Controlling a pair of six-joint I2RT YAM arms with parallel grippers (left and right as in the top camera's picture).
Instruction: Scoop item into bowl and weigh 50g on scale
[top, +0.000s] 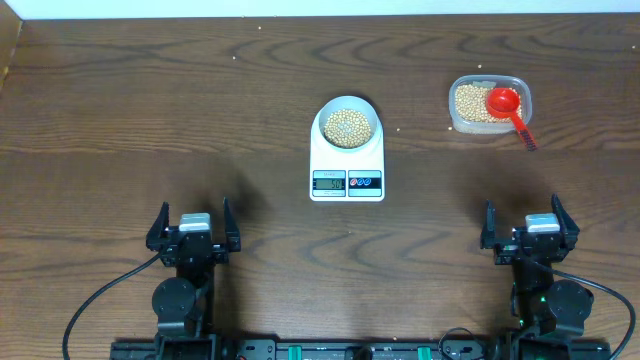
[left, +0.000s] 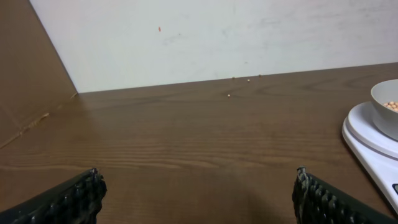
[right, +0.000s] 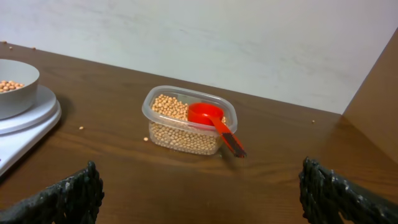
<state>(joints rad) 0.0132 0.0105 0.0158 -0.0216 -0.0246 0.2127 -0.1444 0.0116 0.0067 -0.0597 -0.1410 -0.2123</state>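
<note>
A pale bowl (top: 348, 125) filled with tan beans (top: 348, 127) stands on the white scale (top: 347, 178) at the table's centre; its display faces the near edge. The bowl (left: 387, 109) and scale (left: 367, 140) show at the right edge of the left wrist view, and the bowl (right: 15, 90) and scale (right: 28, 127) at the left edge of the right wrist view. A clear tub (top: 489, 104) of beans holds a red scoop (top: 507, 105) at the back right; the tub (right: 189, 121) and scoop (right: 214, 121) appear in the right wrist view too. My left gripper (top: 192, 222) and right gripper (top: 530, 222) rest open and empty near the front edge.
A few stray beans (left: 229, 94) lie near the back wall, and one (right: 81, 128) lies between scale and tub. A brown side panel (left: 28, 81) borders the table on the left, another (right: 373, 81) on the right.
</note>
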